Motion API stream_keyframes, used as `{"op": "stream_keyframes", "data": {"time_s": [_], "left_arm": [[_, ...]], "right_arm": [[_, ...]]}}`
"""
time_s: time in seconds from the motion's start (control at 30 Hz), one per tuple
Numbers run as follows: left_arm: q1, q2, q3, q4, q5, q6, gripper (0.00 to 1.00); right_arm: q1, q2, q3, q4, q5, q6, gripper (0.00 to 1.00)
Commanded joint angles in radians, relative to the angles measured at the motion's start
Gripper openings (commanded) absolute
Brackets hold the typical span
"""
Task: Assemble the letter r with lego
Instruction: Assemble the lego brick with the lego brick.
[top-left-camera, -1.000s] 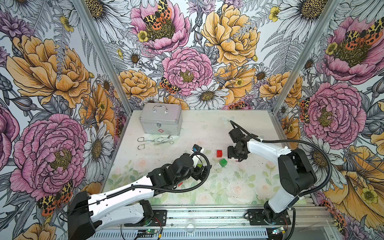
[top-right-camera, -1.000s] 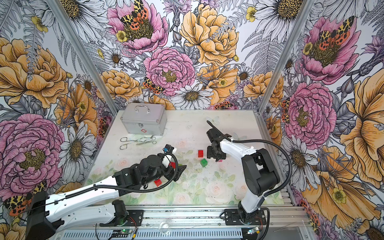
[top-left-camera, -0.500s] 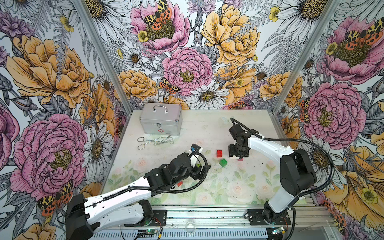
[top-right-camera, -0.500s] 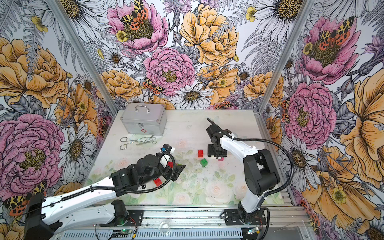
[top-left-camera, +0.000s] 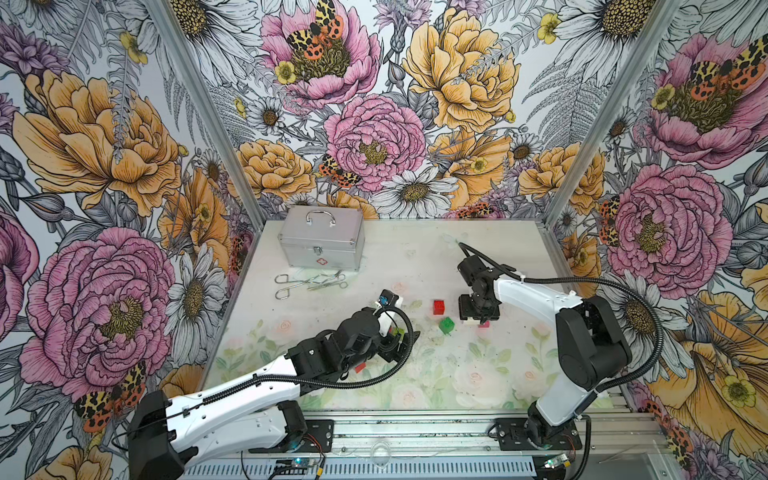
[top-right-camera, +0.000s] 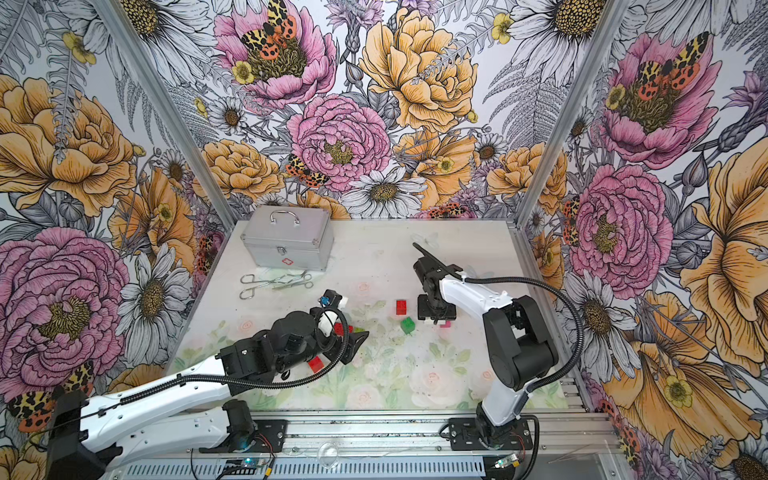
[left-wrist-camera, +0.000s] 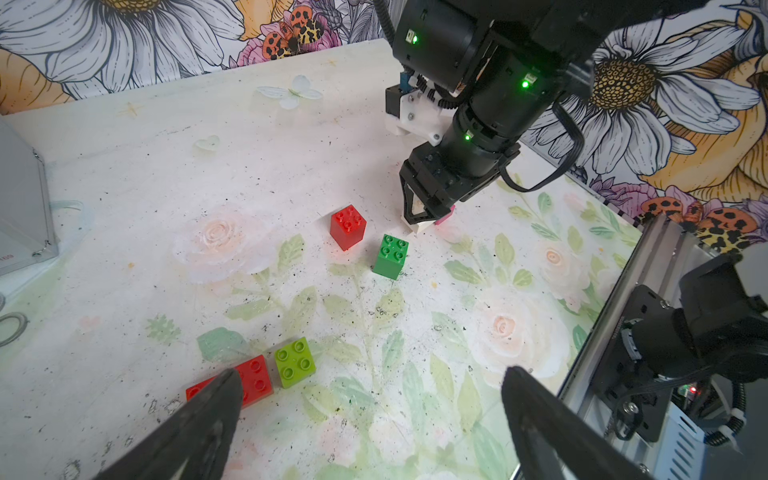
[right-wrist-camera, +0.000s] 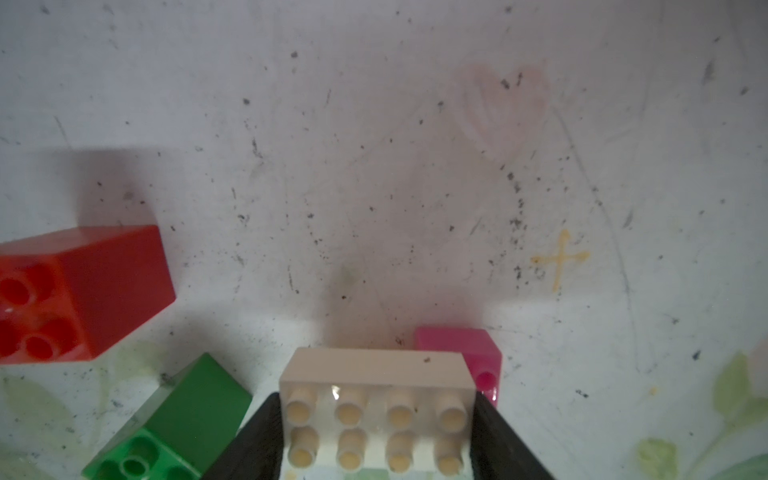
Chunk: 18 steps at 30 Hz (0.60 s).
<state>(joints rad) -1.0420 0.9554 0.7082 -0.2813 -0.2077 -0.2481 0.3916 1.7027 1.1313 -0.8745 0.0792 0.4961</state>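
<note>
**2 white-and-black arms**

The left arm (top-left-camera: 232, 399) and right arm (top-left-camera: 536, 295) share glossy white shells, black joint housings and black ribbed cables (top-left-camera: 561, 280). The left gripper (left-wrist-camera: 372, 374) has 2 tapered black fingers (left-wrist-camera: 199, 424). 3 green lights (left-wrist-camera: 525, 84) dot the right arm's wrist.

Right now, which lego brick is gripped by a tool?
The white brick, clamped in the right tool. The pink brick, red brick and dark green brick beside it lie free.
</note>
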Motion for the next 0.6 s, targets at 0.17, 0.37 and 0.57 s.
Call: {"op": "stream_keyframes", "data": {"time_s": [0.17, 0.37, 0.57], "left_arm": [[0.007, -0.015, 0.001, -0.015, 0.006, -0.005, 0.99], [0.009, -0.023, -0.001, -0.022, 0.005, -0.003, 0.99], [0.007, -0.044, -0.011, -0.034, 0.007, -0.007, 0.99]], "right_arm": [[-0.005, -0.021, -0.004, 0.029, 0.025, -0.004, 0.6], [-0.004, -0.02, 0.002, 0.028, 0.019, -0.002, 0.62], [-0.003, 0.008, 0.008, 0.029, 0.009, 0.001, 0.64]]}}
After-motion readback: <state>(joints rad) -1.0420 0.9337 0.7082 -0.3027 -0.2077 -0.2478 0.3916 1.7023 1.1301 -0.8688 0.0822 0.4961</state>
